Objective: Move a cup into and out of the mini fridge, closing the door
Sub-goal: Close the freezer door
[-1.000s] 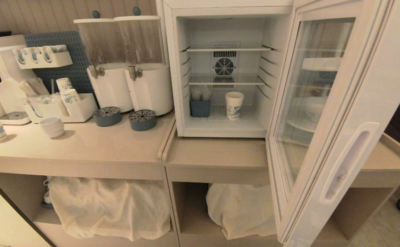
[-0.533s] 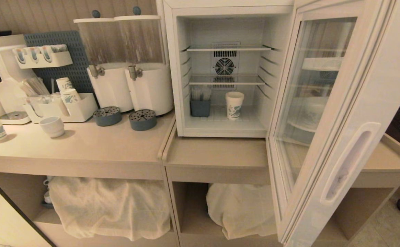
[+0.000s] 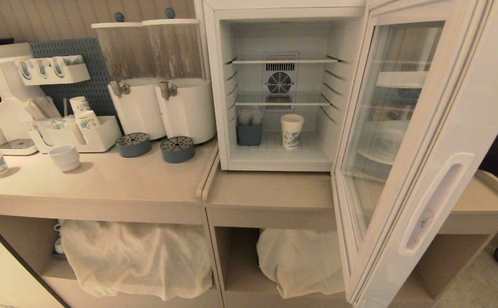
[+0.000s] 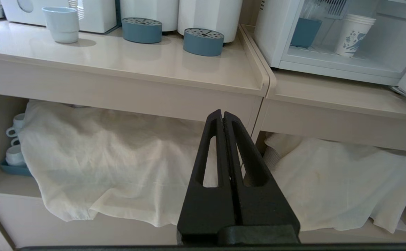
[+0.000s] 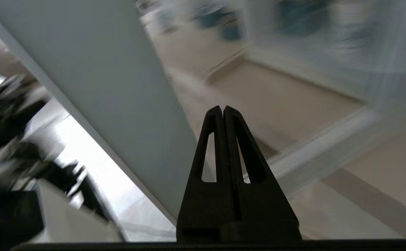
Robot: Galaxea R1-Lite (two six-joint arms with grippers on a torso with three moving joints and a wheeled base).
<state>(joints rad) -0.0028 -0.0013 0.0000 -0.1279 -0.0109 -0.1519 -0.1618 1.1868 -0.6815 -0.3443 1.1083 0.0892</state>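
So the cup [image 3: 292,131] stands upright on the mini fridge [image 3: 274,85] floor, right of a blue bin [image 3: 249,134]. The door [image 3: 419,162] hangs open on the right, and the right gripper [image 5: 222,111], pinched shut and empty, sits just beside its outer face, hidden behind it from the head view. The left gripper [image 4: 222,115], also shut and empty, is parked low.

Two drink dispensers [image 3: 163,77] are standing at the desk's [image 3: 116,182] back wall — two round blue drip trays [image 3: 154,147] sitting before them. A handleless white cup [image 3: 65,157] is resting nearby; cloths [image 3: 135,256] are draping the lower shelves.
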